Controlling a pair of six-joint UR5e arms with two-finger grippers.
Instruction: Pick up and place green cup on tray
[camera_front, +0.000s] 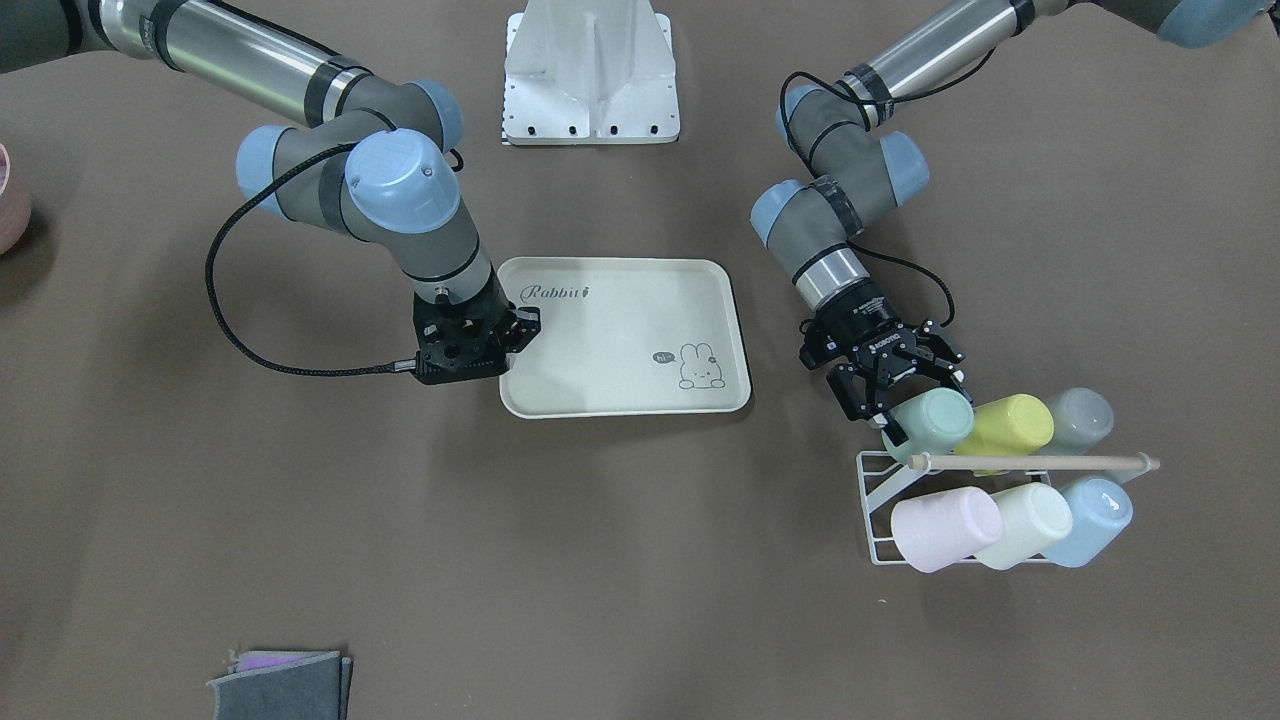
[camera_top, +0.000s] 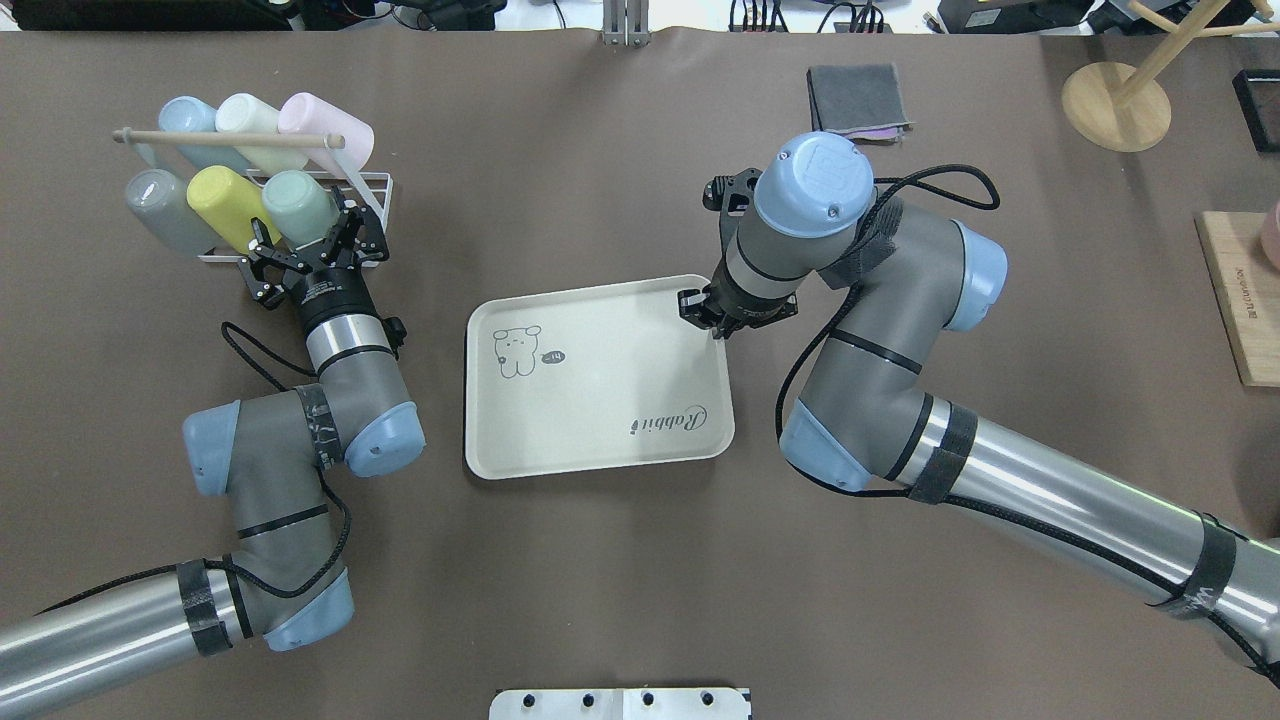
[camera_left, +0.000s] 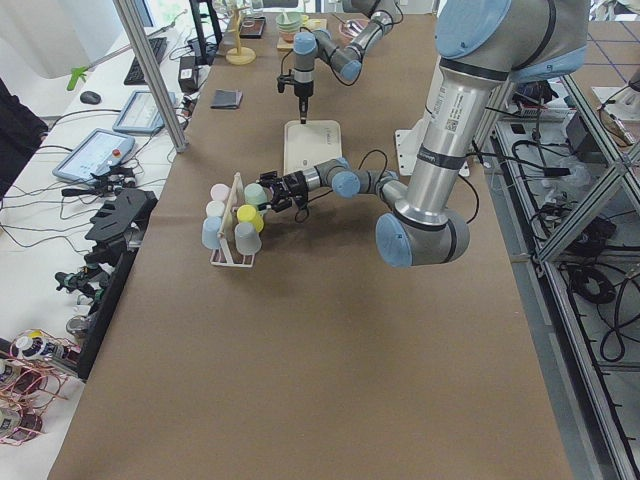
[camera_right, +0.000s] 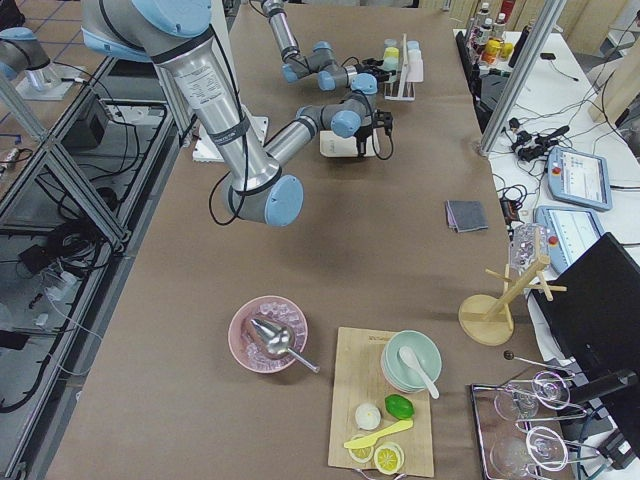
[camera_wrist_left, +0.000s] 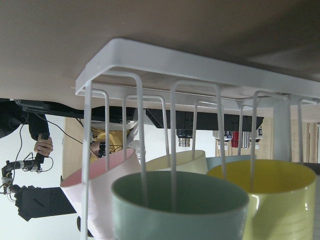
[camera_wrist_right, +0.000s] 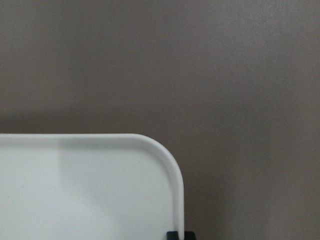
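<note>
The green cup (camera_front: 935, 420) (camera_top: 298, 205) hangs upside down, tilted, in a white wire rack (camera_front: 880, 500), at the end of the row nearest the tray. My left gripper (camera_front: 915, 405) (camera_top: 308, 235) is open, with a finger on each side of that cup. The left wrist view looks into the green cup's (camera_wrist_left: 180, 205) mouth from close up. The cream tray (camera_front: 620, 330) (camera_top: 600, 400) lies flat mid-table with nothing on it. My right gripper (camera_front: 520, 330) (camera_top: 712, 318) is shut on the tray's rim on one short side. Two dark fingertips show against the rim in the right wrist view, one on each side.
The rack also holds a yellow cup (camera_front: 1010, 425), a grey cup (camera_front: 1080, 420), a pink cup (camera_front: 945, 528), a cream cup (camera_front: 1035, 522) and a blue cup (camera_front: 1095, 518), under a wooden rod (camera_front: 1040, 463). A folded grey cloth (camera_top: 858, 98), a wooden stand (camera_top: 1115, 105) and a board (camera_top: 1240, 300) lie apart.
</note>
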